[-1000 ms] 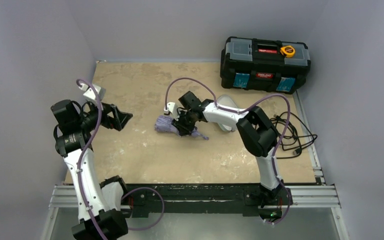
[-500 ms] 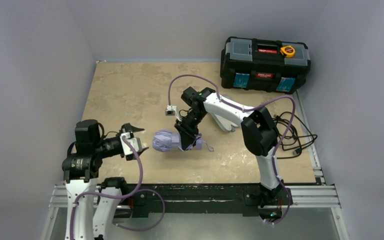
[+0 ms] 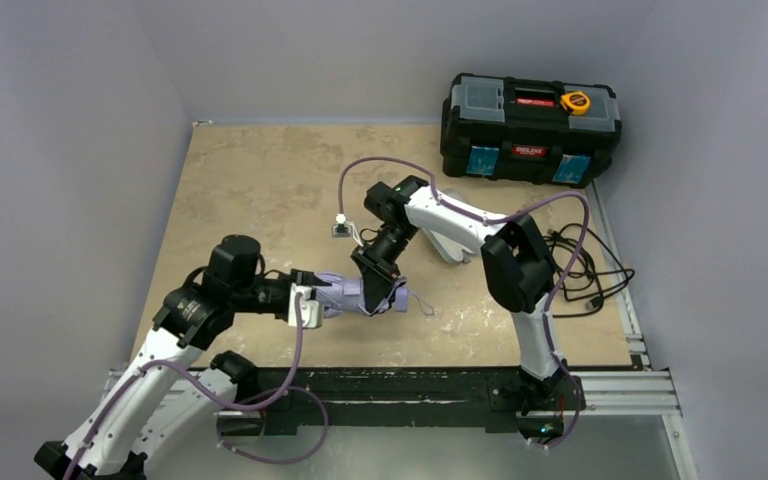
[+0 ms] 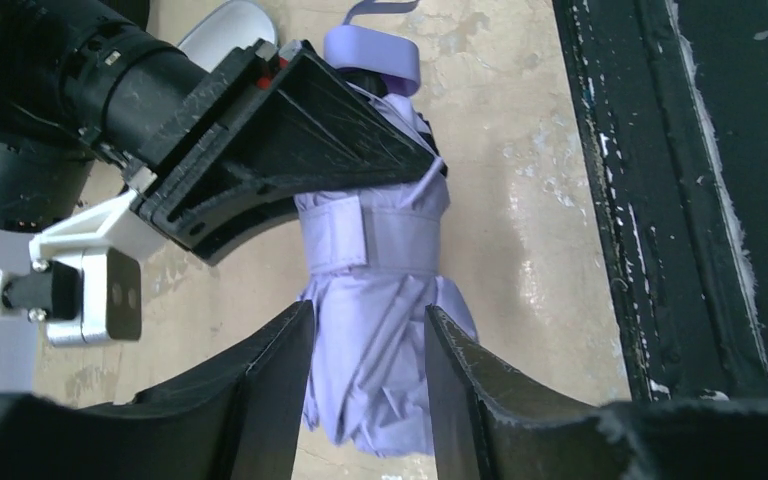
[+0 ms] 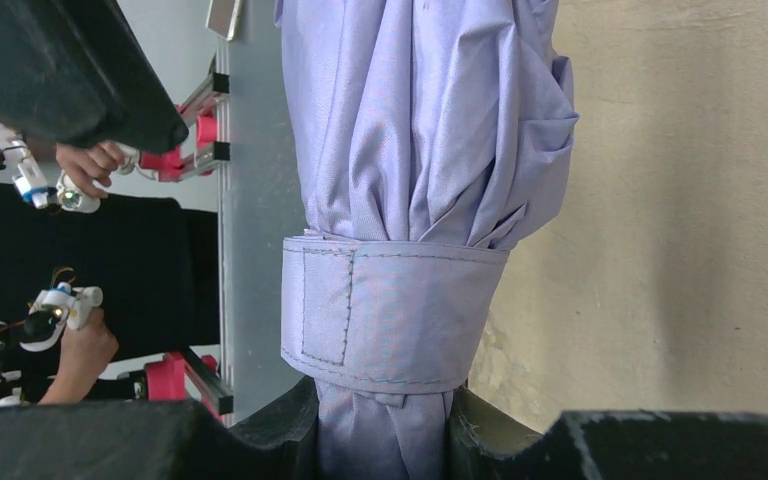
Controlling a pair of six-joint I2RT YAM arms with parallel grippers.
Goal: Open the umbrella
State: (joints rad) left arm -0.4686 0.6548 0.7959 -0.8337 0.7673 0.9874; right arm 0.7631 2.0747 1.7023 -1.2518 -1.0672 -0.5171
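The right gripper (image 3: 378, 287) is pinching the folded pale lavender fabric umbrella (image 3: 343, 292) beside its wrap band (image 5: 390, 310), over the beige table's (image 3: 250, 180) near middle. The left gripper (image 3: 312, 302) is flanking the canopy end (image 4: 365, 400); I cannot tell whether it is squeezing. The black plastic toolbox (image 3: 530, 125) is sitting closed.

Grey walls (image 3: 70, 100), mottled beige tabletop (image 3: 260, 180).

A: How many umbrellas do you count?
B: One umbrella (image 3: 345, 293), near the middle.
A: And grippers?
B: Two: the left gripper (image 3: 322, 299) and the right gripper (image 3: 380, 292).
A: Other things?
B: One black toolbox (image 3: 530, 125) far right, one yellow tape measure (image 3: 575, 101) on it, and one bundle of cables (image 3: 585, 265) right.
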